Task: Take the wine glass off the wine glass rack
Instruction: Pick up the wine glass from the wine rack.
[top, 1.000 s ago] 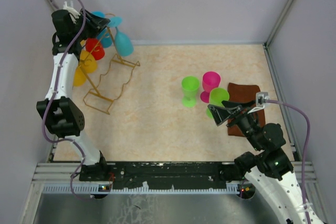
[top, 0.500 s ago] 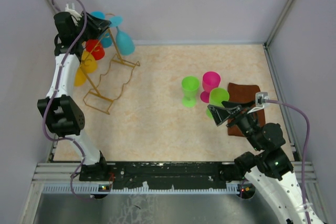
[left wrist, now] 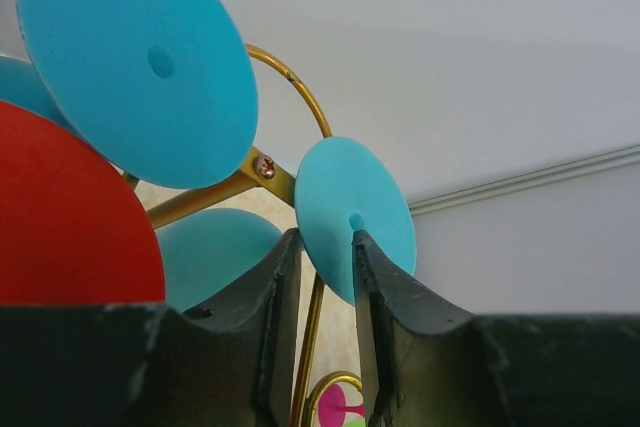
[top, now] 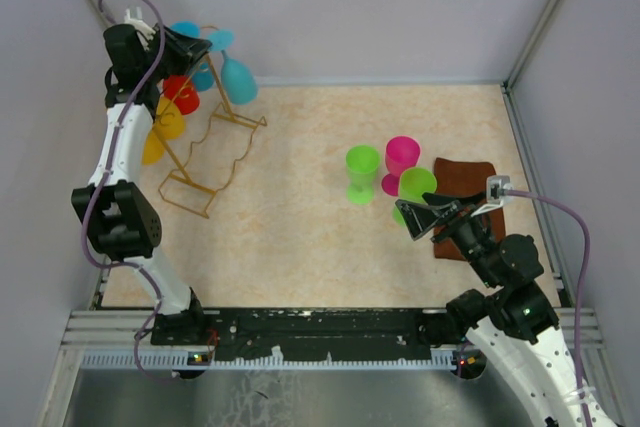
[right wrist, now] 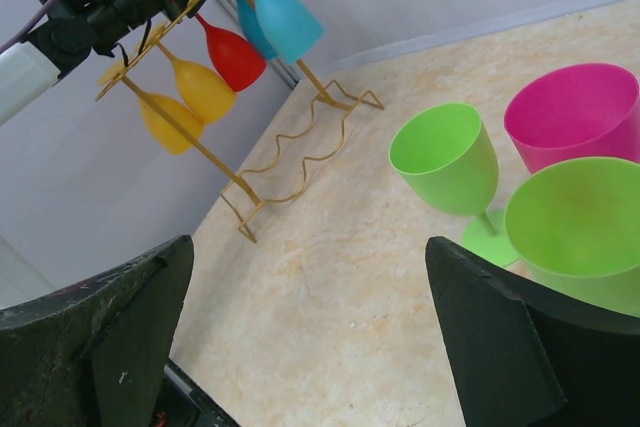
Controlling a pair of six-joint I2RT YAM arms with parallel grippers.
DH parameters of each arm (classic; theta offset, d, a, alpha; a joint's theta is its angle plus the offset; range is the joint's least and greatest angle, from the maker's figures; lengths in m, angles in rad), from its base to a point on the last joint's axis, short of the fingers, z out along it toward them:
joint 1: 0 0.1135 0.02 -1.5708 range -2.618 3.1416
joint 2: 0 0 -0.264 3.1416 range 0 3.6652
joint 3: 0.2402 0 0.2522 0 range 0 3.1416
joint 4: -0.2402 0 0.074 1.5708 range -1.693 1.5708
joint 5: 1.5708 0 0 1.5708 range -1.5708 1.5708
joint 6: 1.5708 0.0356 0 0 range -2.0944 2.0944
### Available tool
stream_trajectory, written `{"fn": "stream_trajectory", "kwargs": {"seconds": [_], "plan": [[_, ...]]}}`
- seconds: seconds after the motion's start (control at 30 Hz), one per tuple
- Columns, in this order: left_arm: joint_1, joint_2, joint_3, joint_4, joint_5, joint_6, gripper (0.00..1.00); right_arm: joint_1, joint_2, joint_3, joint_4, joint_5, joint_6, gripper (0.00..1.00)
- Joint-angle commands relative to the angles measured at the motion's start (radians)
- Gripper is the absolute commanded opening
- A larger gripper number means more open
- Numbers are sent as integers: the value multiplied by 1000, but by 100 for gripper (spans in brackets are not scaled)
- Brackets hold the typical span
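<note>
The left end effector (left wrist: 325, 239) is up at the top of the wine glass rack (left wrist: 215, 194), at the far left of the tabletop (top: 300, 207). Its two fingers (left wrist: 275, 287) stand a narrow gap apart, with the lower edge of the blue wine glass (top: 237, 82) foot between them. The right-hand finger looks to be touching the foot's rim. I cannot tell whether the two fingers are actually pressing on it.

This glass is turquoise plastic. It hangs upside down, with its round flat foot at the top by the rack's arm and its bowl pointing down and out toward the middle of the tabletop. The rack is thin golden wire with a slanting pole, and its wavy base rests on the tabletop.

The rack also carries a second blue glass (top: 200, 75), a red glass (top: 181, 93) and two yellow-orange glasses (top: 168, 119), all hanging bowl-down.

The right end effector (right wrist: 308, 243) hovers over the right side of the tabletop, well apart from the rack. Its fingers are spread wide with nothing between them. Just beyond it, a green glass (top: 361, 169), a pink glass (top: 402, 157) and another green glass (top: 417, 185) stand upright close together, mouths up. A brown cloth (top: 465, 182) lies beside them.
</note>
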Motion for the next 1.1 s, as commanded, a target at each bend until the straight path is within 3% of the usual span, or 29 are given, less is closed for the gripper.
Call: {"fn": "stream_trajectory", "kwargs": {"seconds": [0.0,0.4,1.07], "plan": [[6,10,-10,58,24,-40,32,1,-9,31,17,15,5,99],[6,-15,-69,113,33,-111,13,1,-10,32,13,17,10,99],[8,-37,-139,269,96,-299,5,0,-26,30,11,23,9,99]]}}
